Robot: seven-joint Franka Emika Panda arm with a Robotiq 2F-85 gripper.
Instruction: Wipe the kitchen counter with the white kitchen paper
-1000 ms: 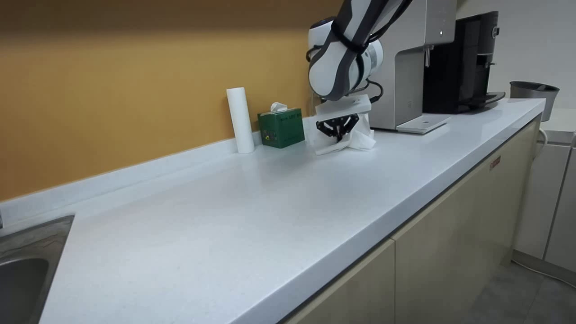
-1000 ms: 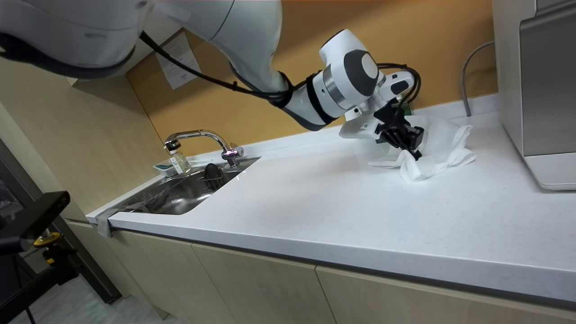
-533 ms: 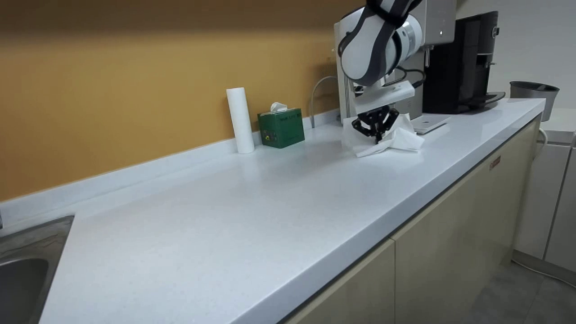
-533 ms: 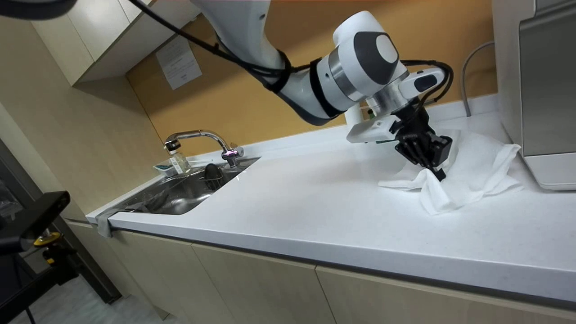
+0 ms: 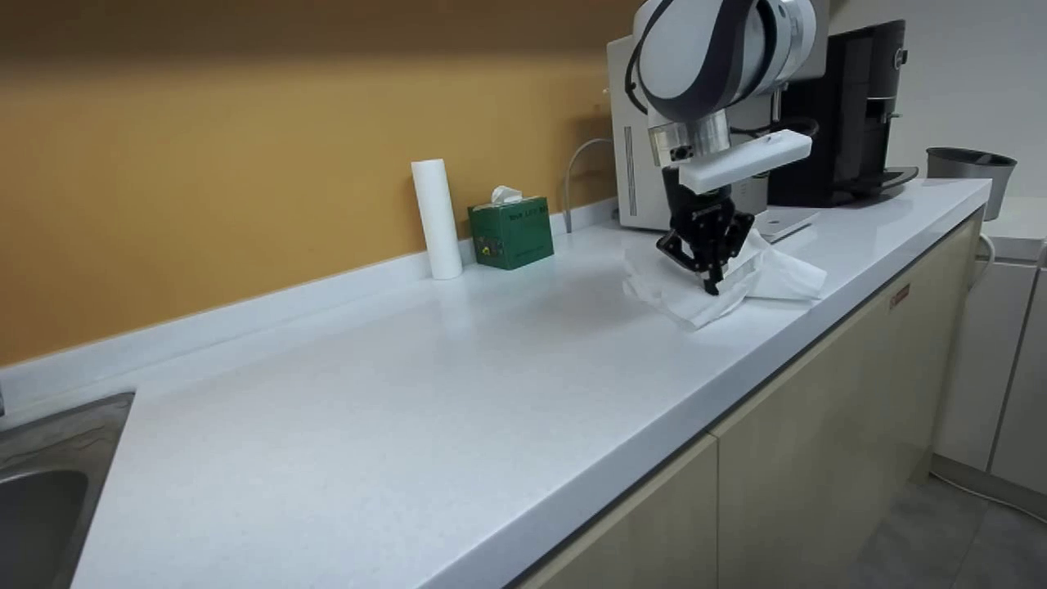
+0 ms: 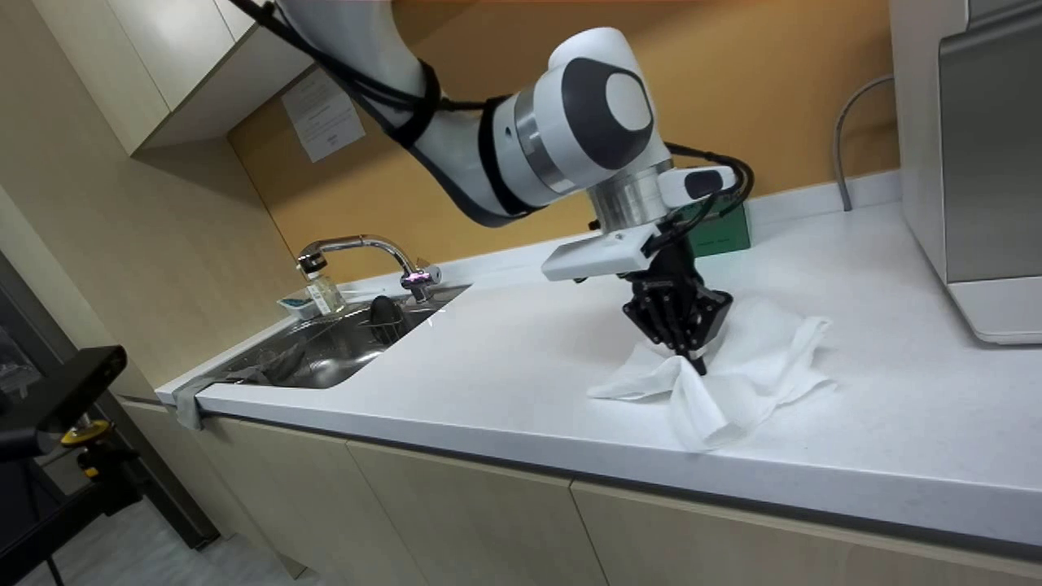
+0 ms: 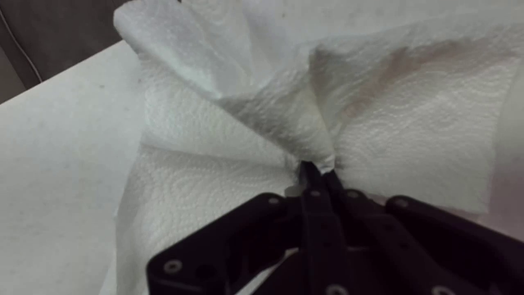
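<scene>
Wiping, we judge: the claw [image 7: 320,171] holds the white kitchen paper [image 6: 745,382] down on the kitchen counter [image 6: 521,366]

At the centre, in the wrist view, we see the claw narrow, its two fingertips [image 7: 310,176] nearly together with a gathered fold of paper pinched between them. From that pinch the textured sheet fans out over the counter, one fold raised toward ten o'clock, where the front edge [image 7: 63,74] shows beyond. A brownish tint crosses it at one o'clock; stain or shade, we cannot tell.

Farther out, in an exterior view, the paper's nearest corner, at six o'clock from the claw, comes about to that edge. The sink [image 6: 326,373] lies well apart at nine, and a tall grey appliance [image 6: 977,179] stands at two. In an exterior view, a white roll [image 5: 438,219] and a green box [image 5: 519,237] stand between nine and ten.

By our reading, the wiping stroke is the step in hand; how much is done, we cannot tell. The next move probably calls for a low, lightly pressed sweep away from the edge toward the sink, with a firm pinch so the thin sheet does not slip free.
</scene>
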